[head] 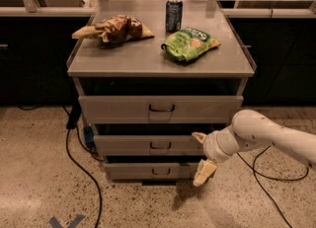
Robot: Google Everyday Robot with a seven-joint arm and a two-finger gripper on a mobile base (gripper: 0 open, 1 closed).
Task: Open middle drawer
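A grey metal cabinet with three stacked drawers stands on a speckled floor. The middle drawer (128, 145) is a shallow grey front between a taller top drawer (113, 109) and a low bottom drawer (128, 171). It looks shut, and its small dark wire handle (160, 146) sits at its centre.

A white robot arm (266, 135) reaches in from the right. Its gripper (202, 154) hangs just beside the right end of the middle drawer's front, well to the right of the handle. The jaws are spread wide and hold nothing. The upper finger (199, 137) sits level with the top edge of the middle drawer and the lower finger (205, 171) is down by the bottom drawer.

On the tabletop (148, 61) are a brown snack bag (114, 28) at far left, a dark drink can (173, 14) at the far centre, and a green snack bag (190, 43) nearer and to the right.

The likely risks are these. The jaws span two drawer fronts, so a move left at this height could catch the bottom drawer's handle or scrape the fronts. The handle is thin and shallow, so a slight height error could close the jaws on nothing. A sharp tug might shake the cabinet and topple the can (it stands upright and is the least stable item). A dark cable (79, 165) trails on the floor at left, clear of the arm.
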